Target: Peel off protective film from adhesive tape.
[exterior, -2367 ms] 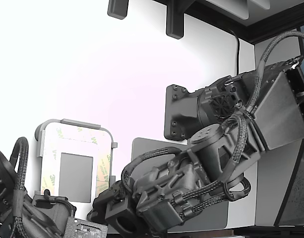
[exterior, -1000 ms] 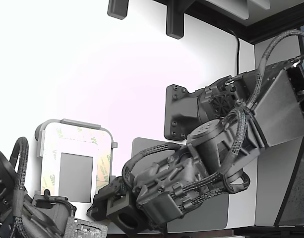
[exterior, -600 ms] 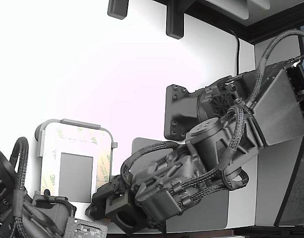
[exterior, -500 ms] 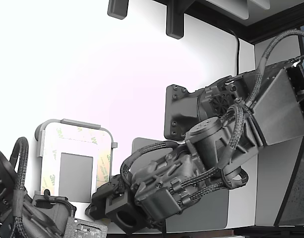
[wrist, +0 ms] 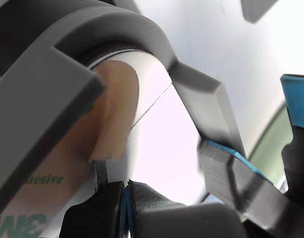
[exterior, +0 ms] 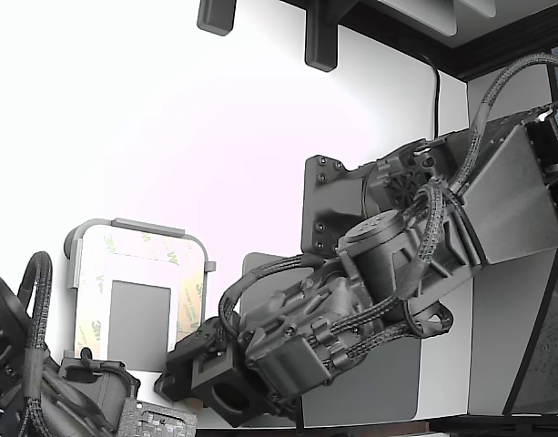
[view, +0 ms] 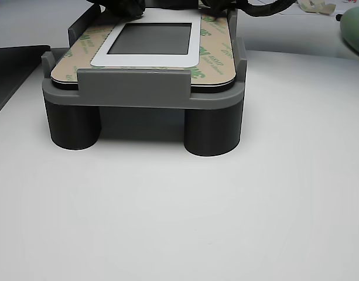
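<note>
The light-grey plate's holder (exterior: 133, 225) sits at the exterior view's lower left, and stands on two round legs in the other view (view: 138, 88). Tan protective film (exterior: 189, 305) with green 3M logos covers the adhesive tape border round the dark-grey rectangle (view: 150, 38); film strips show along both sides (view: 215, 50). My gripper (exterior: 180, 373) is at the plate's near right corner. In the wrist view my gripper (wrist: 126, 191) has its jaws pressed together, with the small end tab of the film (wrist: 110, 171) reaching into the tips.
The large dark-grey mat (exterior: 379, 382) lies under my arm. A second arm (exterior: 42, 391) sits at the exterior view's lower left, below the plate. A blue-padded grey part (wrist: 231, 171) is close beside the holder. Loose film scraps (view: 317, 6) lie far behind.
My arm has shifted up and to the exterior view's left, bringing the gripper a little closer to the plate's corner. The plate and the second arm have not moved.
</note>
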Robot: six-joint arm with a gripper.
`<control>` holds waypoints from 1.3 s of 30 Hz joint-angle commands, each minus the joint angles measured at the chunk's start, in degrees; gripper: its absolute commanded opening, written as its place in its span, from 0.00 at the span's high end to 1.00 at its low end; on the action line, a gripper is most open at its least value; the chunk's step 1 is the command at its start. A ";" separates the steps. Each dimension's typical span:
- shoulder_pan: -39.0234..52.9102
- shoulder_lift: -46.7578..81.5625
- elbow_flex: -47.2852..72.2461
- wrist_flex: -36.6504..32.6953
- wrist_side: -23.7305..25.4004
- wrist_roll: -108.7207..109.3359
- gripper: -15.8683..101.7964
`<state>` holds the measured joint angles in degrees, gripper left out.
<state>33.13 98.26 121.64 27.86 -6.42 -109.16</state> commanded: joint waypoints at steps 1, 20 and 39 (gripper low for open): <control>-1.05 1.32 -0.18 0.09 0.26 -0.18 0.96; -1.32 2.29 2.11 -1.93 0.00 0.18 0.96; -4.39 10.81 -2.29 9.76 2.64 -2.02 0.16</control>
<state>29.62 104.68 120.41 35.68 -4.48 -110.92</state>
